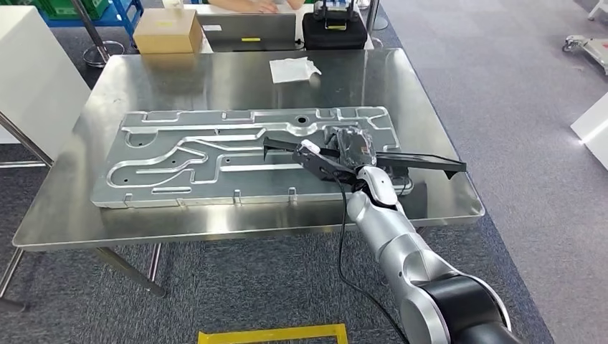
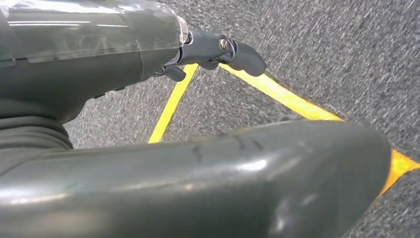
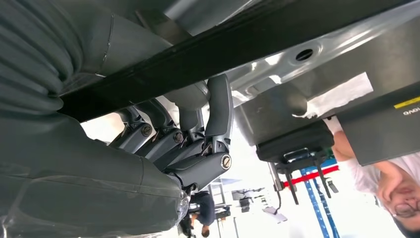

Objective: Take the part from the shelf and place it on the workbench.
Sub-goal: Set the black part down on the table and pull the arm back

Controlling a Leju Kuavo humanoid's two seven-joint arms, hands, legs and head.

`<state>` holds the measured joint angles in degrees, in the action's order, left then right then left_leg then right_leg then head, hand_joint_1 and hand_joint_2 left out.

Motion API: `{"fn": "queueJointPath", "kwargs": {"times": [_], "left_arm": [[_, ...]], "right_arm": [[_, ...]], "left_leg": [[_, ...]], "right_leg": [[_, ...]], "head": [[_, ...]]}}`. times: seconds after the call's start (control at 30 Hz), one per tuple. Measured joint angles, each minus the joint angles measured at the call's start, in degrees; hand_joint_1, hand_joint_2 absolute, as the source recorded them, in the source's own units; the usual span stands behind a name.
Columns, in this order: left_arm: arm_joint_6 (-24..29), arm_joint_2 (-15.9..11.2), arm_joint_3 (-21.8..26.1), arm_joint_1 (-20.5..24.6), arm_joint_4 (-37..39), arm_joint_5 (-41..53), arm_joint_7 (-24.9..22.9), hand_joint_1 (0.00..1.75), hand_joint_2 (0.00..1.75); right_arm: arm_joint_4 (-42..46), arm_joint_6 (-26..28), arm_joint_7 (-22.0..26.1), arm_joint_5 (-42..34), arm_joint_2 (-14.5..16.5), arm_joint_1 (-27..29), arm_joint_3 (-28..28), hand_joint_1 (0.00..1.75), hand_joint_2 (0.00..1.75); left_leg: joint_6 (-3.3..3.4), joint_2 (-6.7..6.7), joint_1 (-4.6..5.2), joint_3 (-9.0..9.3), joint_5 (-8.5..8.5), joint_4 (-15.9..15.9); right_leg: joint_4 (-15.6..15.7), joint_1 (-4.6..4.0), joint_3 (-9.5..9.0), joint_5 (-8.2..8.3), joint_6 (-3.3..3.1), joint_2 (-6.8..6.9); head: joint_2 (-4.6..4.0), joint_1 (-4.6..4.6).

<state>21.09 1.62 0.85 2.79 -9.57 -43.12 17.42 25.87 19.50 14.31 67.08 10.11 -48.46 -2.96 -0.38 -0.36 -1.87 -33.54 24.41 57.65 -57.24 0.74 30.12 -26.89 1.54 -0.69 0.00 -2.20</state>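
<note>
The part [image 1: 419, 162] is a long, thin black bar. My right hand [image 1: 346, 149] grips it near its middle and holds it level just above the right half of the steel workbench [image 1: 215, 75]. One end of the bar reaches over the silver plate, the other toward the bench's right edge. In the right wrist view the dark fingers [image 3: 218, 106] curl around the black bar [image 3: 163, 64] from one side. My left hand [image 2: 218, 49] hangs over grey carpet with its fingers apart and nothing in it.
A large machined silver plate [image 1: 215, 154] covers the bench's middle. A white cloth [image 1: 294, 69] lies behind it. At the far edge are a cardboard box [image 1: 167, 31], a laptop [image 1: 251, 32], a black case [image 1: 333, 29] and a person [image 1: 251, 6]. Yellow floor tape [image 1: 272, 334] runs near me.
</note>
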Motion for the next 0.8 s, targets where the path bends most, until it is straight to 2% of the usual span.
{"fn": "queueJointPath", "kwargs": {"times": [0.03,0.07,0.17,0.2,0.23,0.27,0.33,0.37,0.4,0.47,0.5,0.53,0.6,0.67,0.7,0.73,0.77,0.8], "left_arm": [[0.01,-0.01,0.01,0.0,0.0,0.01,-0.02,0.0,0.0],[0.02,-0.03,0.02,0.0,0.0,0.01,-0.02,0.0,0.0],[0.02,-0.07,0.03,0.0,0.0,0.03,-0.03,0.0,0.0],[0.01,-0.07,0.03,-0.04,0.0,0.05,-0.04,0.0,0.0],[0.0,-0.07,0.03,-0.08,0.0,0.1,-0.07,0.0,0.0],[-0.01,-0.07,0.03,-0.12,0.0,0.17,-0.08,0.0,0.0],[-0.05,0.04,0.02,-0.13,0.0,0.31,-0.11,0.0,0.0],[-0.08,0.13,0.02,-0.1,0.0,0.35,-0.13,0.0,0.0],[-0.1,0.22,0.02,0.03,-0.01,0.37,-0.15,0.0,0.0],[-0.14,0.3,0.02,0.16,-0.03,0.4,-0.22,0.0,0.0],[-0.15,0.3,0.02,0.21,-0.04,0.43,-0.26,0.0,0.0],[-0.15,0.32,0.01,0.16,-0.04,0.44,-0.3,0.0,0.0],[-0.14,0.31,0.01,0.21,-0.04,0.49,-0.34,0.0,0.0],[-0.09,0.16,0.01,0.2,-0.04,0.52,-0.35,0.0,0.0],[-0.07,0.07,0.01,0.12,-0.04,0.52,-0.35,0.0,0.0],[-0.05,-0.01,0.01,0.0,-0.04,0.52,-0.35,0.0,0.0],[-0.05,-0.04,0.01,-0.11,-0.04,0.52,-0.35,0.0,0.0],[-0.04,-0.06,0.01,-0.21,-0.04,0.52,-0.35,0.0,0.0]], "right_arm": [[-0.07,0.02,-0.2,0.04,-0.03,-0.04,-0.01,1.75,1.75],[-0.13,0.04,-0.35,0.09,-0.05,-0.08,-0.01,1.75,1.75],[-0.38,0.07,-0.58,0.29,-0.08,-0.04,-0.09,1.75,1.75],[-0.52,0.1,-0.7,0.43,-0.08,0.03,-0.16,1.75,1.75],[-0.62,0.15,-0.84,0.56,-0.08,0.08,-0.24,1.75,1.75],[-0.69,0.19,-0.98,0.67,-0.09,0.06,-0.3,1.75,1.75],[-0.74,0.24,-1.16,0.77,-0.12,-0.14,-0.38,1.75,1.75],[-0.75,0.26,-1.19,0.78,-0.14,-0.28,-0.41,1.75,1.75],[-0.76,0.27,-1.2,0.78,-0.15,-0.43,-0.43,1.75,1.75],[-0.82,0.32,-1.22,0.78,-0.12,-0.54,-0.48,1.75,1.75],[-0.85,0.34,-1.24,0.78,-0.09,-0.53,-0.49,1.75,1.75],[-0.9,0.36,-1.28,0.78,-0.07,-0.51,-0.5,1.75,1.75],[-0.98,0.43,-1.38,0.78,0.04,-0.54,-0.5,1.75,1.75],[-1.08,0.61,-1.52,0.82,0.2,-0.37,-0.51,1.75,1.75],[-1.14,0.73,-1.56,0.87,0.25,-0.16,-0.53,1.75,1.75],[-1.19,0.84,-1.6,0.92,0.27,0.07,-0.55,1.75,1.75],[-1.22,0.94,-1.65,0.98,0.27,0.24,-0.59,1.75,1.75],[-1.23,1.01,-1.74,1.02,0.27,0.31,-0.62,1.75,1.75]], "left_leg": [[0.44,0.04,0.01,0.19,0.03,-0.04],[0.76,0.07,0.08,0.43,0.07,-0.06],[1.3,0.23,0.44,0.62,0.39,-0.07],[1.4,0.26,0.61,0.78,0.57,-0.06],[1.47,0.26,0.79,1.04,0.77,-0.06],[1.49,0.25,1.01,1.38,0.99,-0.07],[1.49,0.24,1.39,2.12,1.41,-0.13],[1.37,0.18,1.45,2.39,1.58,-0.22],[1.12,0.15,1.38,2.62,1.75,-0.42],[0.38,0.05,1.31,3.03,1.15,-0.1],[0.01,0.08,1.3,3.17,0.98,0.33],[-0.23,0.08,1.33,3.17,1.11,1.23],[-0.77,0.11,1.12,1.59,3.86,4.97],[-1.48,0.12,0.79,-1.9,7.28,11.27],[-1.84,0.13,0.59,-3.37,8.0,13.52],[-2.17,0.15,0.39,-4.1,7.68,14.1],[-2.54,0.18,0.16,-3.83,6.21,12.56],[-3.01,0.23,-0.11,-2.61,3.86,9.07]], "right_leg": [[-1.15,0.11,0.45,-0.39,0.25,0.11],[-3.06,0.14,1.51,-1.51,0.37,0.25],[-13.66,0.03,7.89,-6.17,0.46,0.43],[-16.02,-0.03,9.62,-6.63,0.35,0.42],[-16.19,-0.18,10.29,-5.89,0.06,0.42],[-14.12,-0.38,9.8,-4.12,-0.43,0.41],[-6.19,-1.14,6.67,0.47,-2.16,0.24],[-3.16,-1.63,5.42,1.16,-3.04,0.06],[-1.21,-2.1,4.61,1.19,-3.78,-0.16],[0.29,-2.54,3.79,0.17,-4.64,-0.42],[1.15,-2.38,3.03,1.05,-4.96,-0.35],[1.78,-2.13,2.29,1.85,-5.15,-0.15],[2.22,-1.73,1.39,3.0,-5.23,0.29],[2.1,-1.66,1.28,2.78,-4.98,0.44],[2.02,-1.6,1.24,2.66,-4.76,0.41],[1.88,-1.47,1.16,2.47,-4.46,0.35],[1.66,-1.26,1.03,2.23,-4.08,0.27],[1.31,-0.97,0.9,1.88,-3.62,0.19]], "head": [[0.0,0.0],[0.0,0.01],[0.0,0.01],[0.0,0.01],[0.0,0.01],[0.0,0.01],[0.0,-0.03],[0.0,-0.06],[0.0,-0.08],[0.0,-0.07],[0.0,-0.05],[0.0,-0.04],[0.0,-0.06],[0.0,-0.07],[0.0,-0.07],[0.0,-0.07],[0.0,-0.07],[0.0,-0.07]]}}
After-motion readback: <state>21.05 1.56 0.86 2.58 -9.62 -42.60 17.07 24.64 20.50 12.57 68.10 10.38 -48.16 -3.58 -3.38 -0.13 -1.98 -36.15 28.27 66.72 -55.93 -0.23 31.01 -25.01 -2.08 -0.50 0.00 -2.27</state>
